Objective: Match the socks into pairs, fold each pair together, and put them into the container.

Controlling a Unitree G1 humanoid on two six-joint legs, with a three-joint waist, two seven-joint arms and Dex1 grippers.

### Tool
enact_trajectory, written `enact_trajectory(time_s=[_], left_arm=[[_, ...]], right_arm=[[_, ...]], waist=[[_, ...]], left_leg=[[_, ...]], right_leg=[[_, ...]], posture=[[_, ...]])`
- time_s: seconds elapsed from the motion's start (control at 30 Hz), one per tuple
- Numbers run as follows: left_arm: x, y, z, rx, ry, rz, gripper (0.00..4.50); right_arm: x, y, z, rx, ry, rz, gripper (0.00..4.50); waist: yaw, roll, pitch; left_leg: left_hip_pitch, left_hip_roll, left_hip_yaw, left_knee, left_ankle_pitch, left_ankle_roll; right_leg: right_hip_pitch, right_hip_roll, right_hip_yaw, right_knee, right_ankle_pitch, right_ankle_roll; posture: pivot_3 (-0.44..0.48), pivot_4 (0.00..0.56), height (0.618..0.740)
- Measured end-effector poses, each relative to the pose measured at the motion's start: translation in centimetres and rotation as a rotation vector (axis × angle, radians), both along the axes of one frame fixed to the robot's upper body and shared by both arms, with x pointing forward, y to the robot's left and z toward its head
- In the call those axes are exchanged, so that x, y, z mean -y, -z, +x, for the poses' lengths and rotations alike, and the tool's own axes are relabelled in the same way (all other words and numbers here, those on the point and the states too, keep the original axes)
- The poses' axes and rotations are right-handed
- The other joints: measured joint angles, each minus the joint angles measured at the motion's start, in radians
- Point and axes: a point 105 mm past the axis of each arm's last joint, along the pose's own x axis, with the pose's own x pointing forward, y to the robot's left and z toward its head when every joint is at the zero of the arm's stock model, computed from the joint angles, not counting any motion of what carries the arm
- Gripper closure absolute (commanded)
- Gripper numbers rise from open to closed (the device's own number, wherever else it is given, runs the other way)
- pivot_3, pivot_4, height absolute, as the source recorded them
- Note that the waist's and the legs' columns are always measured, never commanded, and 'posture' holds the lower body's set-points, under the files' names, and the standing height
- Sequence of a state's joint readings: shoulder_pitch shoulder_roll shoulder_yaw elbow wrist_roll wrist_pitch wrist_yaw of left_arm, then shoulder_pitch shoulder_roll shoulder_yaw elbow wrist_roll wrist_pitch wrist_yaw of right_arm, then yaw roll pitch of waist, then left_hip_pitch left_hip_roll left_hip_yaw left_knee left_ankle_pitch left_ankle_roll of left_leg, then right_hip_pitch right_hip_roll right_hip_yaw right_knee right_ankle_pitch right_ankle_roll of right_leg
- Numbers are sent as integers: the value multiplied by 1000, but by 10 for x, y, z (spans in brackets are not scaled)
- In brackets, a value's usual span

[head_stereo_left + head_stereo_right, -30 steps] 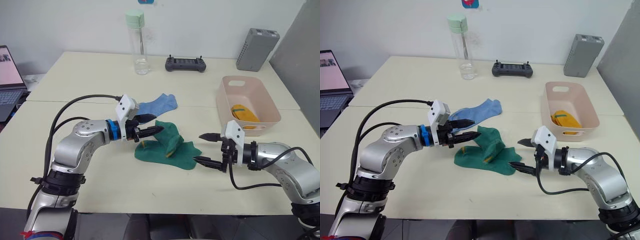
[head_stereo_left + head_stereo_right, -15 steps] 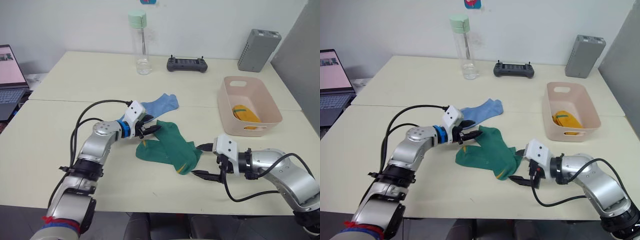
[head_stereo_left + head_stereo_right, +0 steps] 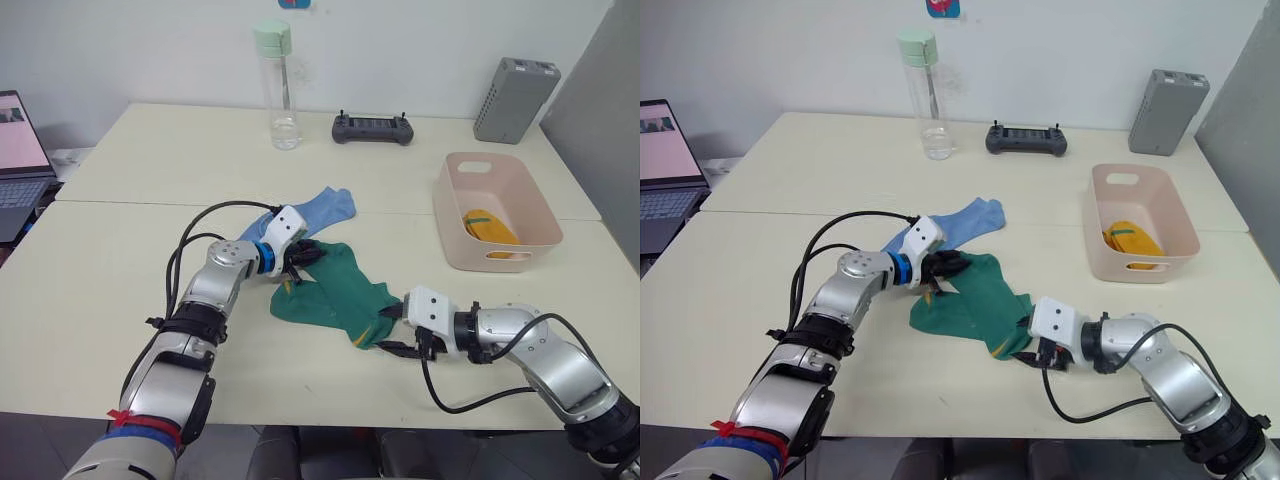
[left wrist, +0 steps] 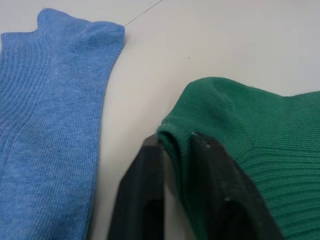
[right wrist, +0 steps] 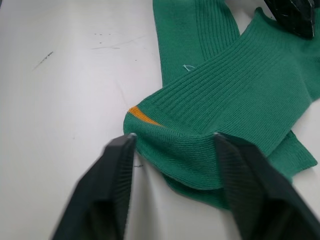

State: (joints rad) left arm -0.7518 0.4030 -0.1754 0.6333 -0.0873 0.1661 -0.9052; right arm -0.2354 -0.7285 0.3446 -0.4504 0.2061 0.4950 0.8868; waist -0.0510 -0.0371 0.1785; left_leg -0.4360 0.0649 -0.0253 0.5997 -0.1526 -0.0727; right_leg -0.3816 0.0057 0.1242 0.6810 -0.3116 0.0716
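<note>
My left gripper (image 4: 175,142) is pinched on the cuff edge of the green socks (image 3: 340,295); a thin fold of ribbed knit sits squeezed between my two fingers. The blue sock (image 4: 45,125) lies flat just beside these jaws, apart from the green cloth, with bare table (image 4: 225,45) between them.

My right gripper (image 5: 172,145) stands with its jaws spread wide, one finger on each side of the green toe end, the one with the orange stripe. The cloth bulges up between the fingers and seems to touch both, but I am not squeezing it yet.

The two green socks lie overlapped, stretched between my grippers. The tub (image 3: 548,222), with a yellow pair (image 3: 490,232) already inside, is well beyond my right jaws.

This knit is light, limp and stretchy. I judge it will sag, bunch and slide over itself rather than hold any shape, so a shallow nip on one layer could peel the socks apart. Better to bite deep at the toe, catching both layers, then carry that end over to the cuff I hold.
</note>
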Motion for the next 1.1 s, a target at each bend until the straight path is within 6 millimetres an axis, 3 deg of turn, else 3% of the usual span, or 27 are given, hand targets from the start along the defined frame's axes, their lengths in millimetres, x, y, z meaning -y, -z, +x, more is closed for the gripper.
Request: enact_trajectory(time_s=[0.1, 0.17, 0.5, 0.6, 0.77, 1.1], left_arm=[[0, 0, 0, -1, 3, 0, 4500], [0, 0, -1, 0, 4, -1, 4500], [0, -4, 0, 15, 1, 3, 4500], [0, -6, 0, 23, 3, 3, 4500], [-1, -8, 0, 29, -3, -1, 4500], [-2, -9, 1, 32, -6, -3, 4500]], right_arm=[[1, 1, 1, 1, 1, -6, 3987], [2, 2, 2, -2, 4, -7, 4477], [1, -5, 9, 44, 19, 16, 4477], [5, -11, 14, 30, 71, 54, 3913], [11, -11, 5, -109, 171, 141, 2215], [17, -1, -4, -216, 255, 132, 2215]], waist=[[0, 0, 0], [0, 0, 0], [0, 0, 0], [1, 0, 0], [2, 0, 0], [1, 0, 0]], left_leg=[[0, 0, 0, 0, 0, 0], [0, 0, 0, 0, 0, 0], [0, 0, 0, 0, 0, 0], [0, 0, 0, 0, 0, 0], [0, 0, -1, 0, 0, 0], [0, 0, -1, 1, 0, 0]], right_leg=[[0, 0, 0, 0, 0, 0], [0, 0, 0, 0, 0, 0], [0, 0, 0, 0, 0, 0], [1, 0, 0, 0, 0, 0], [1, 0, -1, 0, 0, 0], [1, 0, 0, 0, 0, 0]], posture=[[0, 150, 740], [0, 150, 740], [0, 150, 740], [0, 150, 740], [0, 150, 740], [0, 150, 740]])
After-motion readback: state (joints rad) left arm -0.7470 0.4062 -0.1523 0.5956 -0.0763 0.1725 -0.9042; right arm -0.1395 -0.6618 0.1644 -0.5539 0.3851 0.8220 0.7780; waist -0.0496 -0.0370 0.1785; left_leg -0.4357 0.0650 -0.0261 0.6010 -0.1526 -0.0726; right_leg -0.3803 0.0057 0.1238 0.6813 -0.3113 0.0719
